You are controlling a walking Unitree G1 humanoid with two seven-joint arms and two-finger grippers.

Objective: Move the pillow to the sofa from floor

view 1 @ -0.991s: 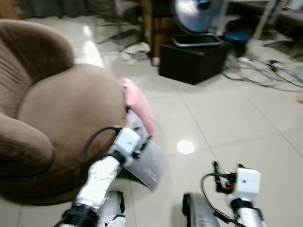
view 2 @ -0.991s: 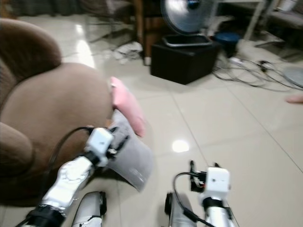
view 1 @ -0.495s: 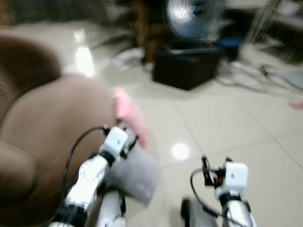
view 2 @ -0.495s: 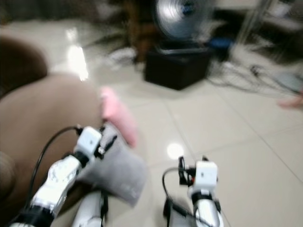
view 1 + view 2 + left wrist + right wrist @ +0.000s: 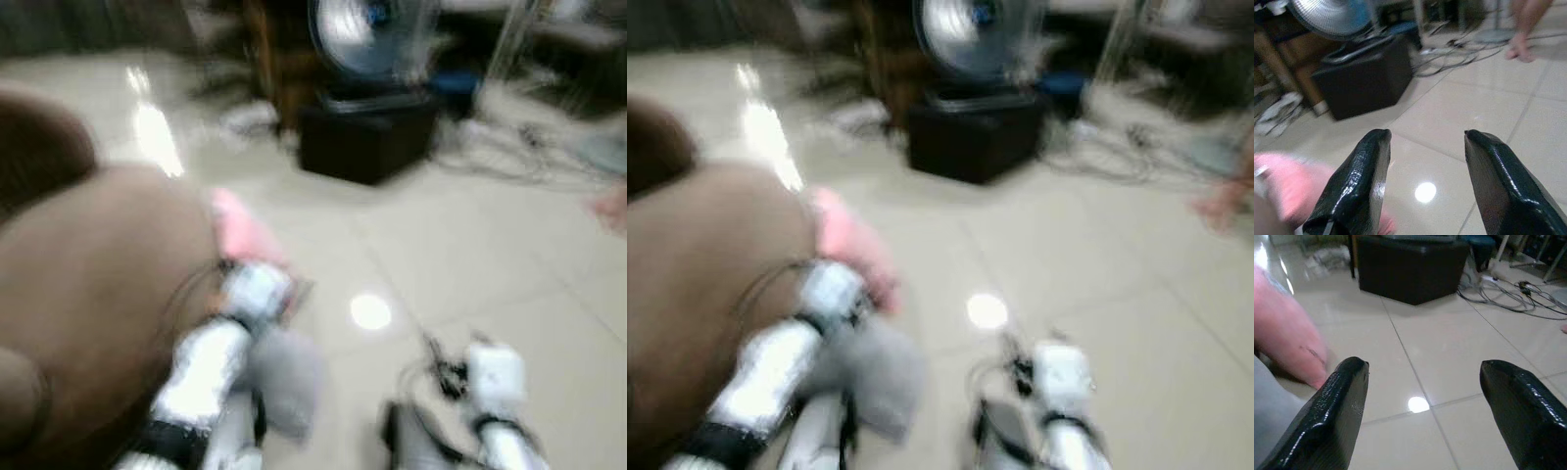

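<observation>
left end effector [image 5: 1422,161] wide, empty | soft pink pillow [image 5: 238,230] leaning on brown sofa [image 5: 88,284] | risk: blurred approach, pillow slips floorward | right end effector [image 5: 1420,396] wide

The sofa [image 5: 88,294] took up the robot's left side, with the floor [image 5: 470,245] spreading out to its right. The pillow [image 5: 240,227] lay at the sofa's front edge, apparently leaning against it, though the head views were too blurred to be sure. The left gripper [image 5: 1422,183] was just beside the pillow (fingers spread apart, nothing between them), and the right gripper [image 5: 1422,416] hung low over the floor further right, likewise spread. Beyond the pillow stood a box [image 5: 367,137] with a fan [image 5: 358,29] on it, and cables [image 5: 519,147] trailed to the box's right. A person's foot [image 5: 1520,49] stood beyond the cables.
</observation>
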